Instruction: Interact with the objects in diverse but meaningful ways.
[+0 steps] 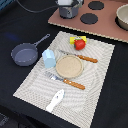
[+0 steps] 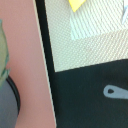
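One tomato [image 1: 80,44] sits at the mat's [image 1: 100,75] far edge, touching one yellow packet [image 1: 75,39]. One blue cup [image 1: 48,58] stands just left of one plate [image 1: 68,66]. One pan [image 1: 25,53] lies off the mat's left; one white utensil [image 1: 55,100] near. One knife [image 1: 80,57], one fork [image 1: 66,81]. My claw [image 1: 69,9] hangs far back; I can't tell its state.
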You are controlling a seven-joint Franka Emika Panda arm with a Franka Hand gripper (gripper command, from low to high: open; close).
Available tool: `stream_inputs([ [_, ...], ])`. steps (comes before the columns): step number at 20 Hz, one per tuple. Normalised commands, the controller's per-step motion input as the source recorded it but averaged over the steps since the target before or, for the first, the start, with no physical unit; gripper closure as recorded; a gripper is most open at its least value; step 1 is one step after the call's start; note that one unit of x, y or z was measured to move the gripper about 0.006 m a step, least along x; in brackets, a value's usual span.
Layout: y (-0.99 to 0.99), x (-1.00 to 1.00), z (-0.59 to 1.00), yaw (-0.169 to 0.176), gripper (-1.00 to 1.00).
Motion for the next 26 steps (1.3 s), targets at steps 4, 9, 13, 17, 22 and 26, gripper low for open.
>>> stream_inputs([
  [4,-0.31,0.77,0.0,0.0,-1.0],
  [9,-0.2,0.6,-0.12,0.04,-1.0],
  [13,-0.2,0.21,-0.3,0.143,-1.0],
  [17,-0.1,0.01,-0.24,0.195,-1.0],
  [22,-0.03,0.04,-0.19,0.165,-1.0],
  [26,0.0,0.18,-0.17,0.116,-1.0],
])
